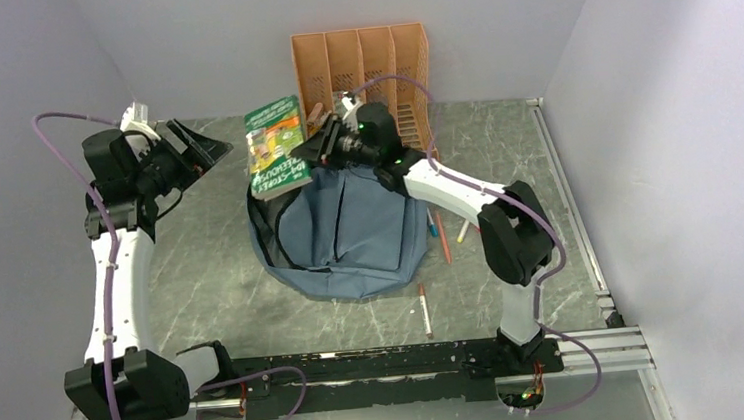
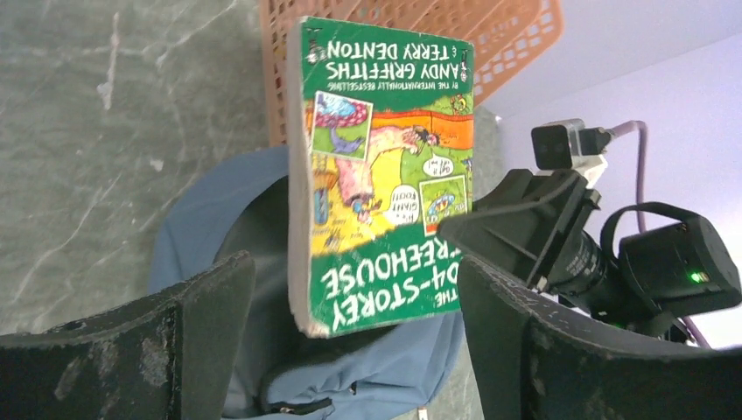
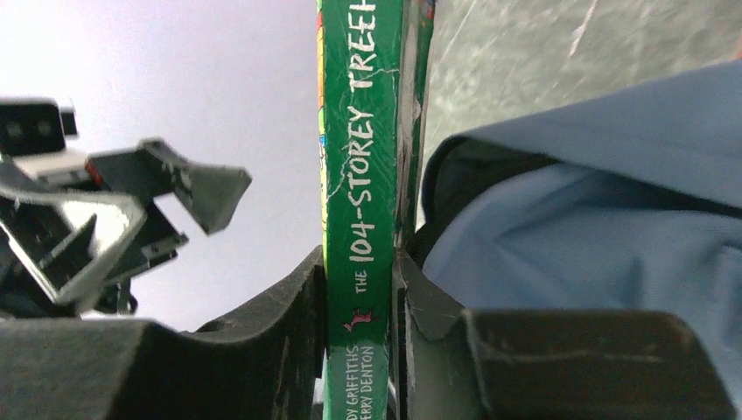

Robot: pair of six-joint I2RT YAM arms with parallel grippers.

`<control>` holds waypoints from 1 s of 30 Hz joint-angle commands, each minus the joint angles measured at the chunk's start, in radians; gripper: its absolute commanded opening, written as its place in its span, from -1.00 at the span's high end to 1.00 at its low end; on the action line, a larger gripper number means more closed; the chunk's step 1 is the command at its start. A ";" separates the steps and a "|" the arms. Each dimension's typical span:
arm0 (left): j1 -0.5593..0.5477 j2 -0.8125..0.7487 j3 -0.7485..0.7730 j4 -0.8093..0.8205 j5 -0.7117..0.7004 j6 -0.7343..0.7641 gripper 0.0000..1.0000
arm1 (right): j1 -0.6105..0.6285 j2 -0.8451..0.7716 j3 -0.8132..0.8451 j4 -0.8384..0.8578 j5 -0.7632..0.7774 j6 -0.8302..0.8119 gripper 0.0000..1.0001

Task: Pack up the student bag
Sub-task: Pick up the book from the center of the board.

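- Top external view: the student bag [image 1: 350, 242] is lying flat near the middle of the table [image 1: 213, 283], between the two arms, with its top end pointing towards the far wall.
- It is showing soft dusty-blue fabric, sagging and creased, with long seams running down its upper face and a rounded near end.
- Black straps are looping along its left side, and black trim is edging the mouth at the far end.
- Left wrist view: the mouth is gaping, showing a dark lining inside.
- A green paperback book [image 1: 276, 147] is being held on end over the far-left rim of the bag, its lower end at the mouth; whether it is touching the fabric cannot be told.
- The right gripper [image 3: 360, 271] is clenching the book, one finger pressing on each cover and the spine facing its camera.
- The left gripper [image 1: 208, 151] is hanging to the left of the book, clear of it, its jaws spread wide and carrying nothing.
- An orange slotted file organizer [image 1: 362, 65] is standing against the far wall, just behind the bag and the book.
- A few pens [image 1: 441, 235] are lying on the table beside the bag's right edge.
- Another marker [image 1: 424, 311] is lying just past the bag's near end.
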 commanded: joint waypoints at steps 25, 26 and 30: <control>-0.581 0.006 -0.333 1.030 -0.312 -0.533 -0.94 | -0.160 -0.324 -0.361 0.512 0.501 0.494 1.00; -0.594 0.016 -0.332 1.030 -0.318 -0.531 -0.94 | -0.161 -0.332 -0.365 0.516 0.504 0.494 1.00; -0.629 0.052 -0.332 1.064 -0.352 -0.534 -0.94 | -0.159 -0.347 -0.381 0.545 0.487 0.515 1.00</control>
